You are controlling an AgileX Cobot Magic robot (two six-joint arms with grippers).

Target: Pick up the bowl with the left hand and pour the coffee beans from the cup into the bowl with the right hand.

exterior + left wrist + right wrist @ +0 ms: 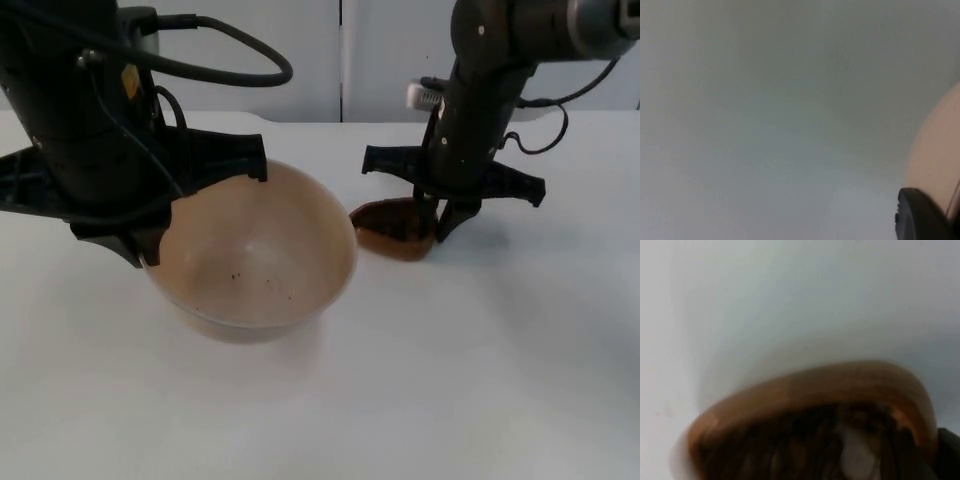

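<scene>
On the white table, the left gripper clamps the bowl at middle left, and the right gripper pinches the cup (beans inside) just right of it, so tipping comes next.

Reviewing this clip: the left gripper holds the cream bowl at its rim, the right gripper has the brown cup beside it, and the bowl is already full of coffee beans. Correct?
Not quite. In the top view the bowl holds only a few dark specks; the beans sit in the cup, as the right wrist view shows. The left gripper at the rim and right gripper at the cup are as stated.
</scene>
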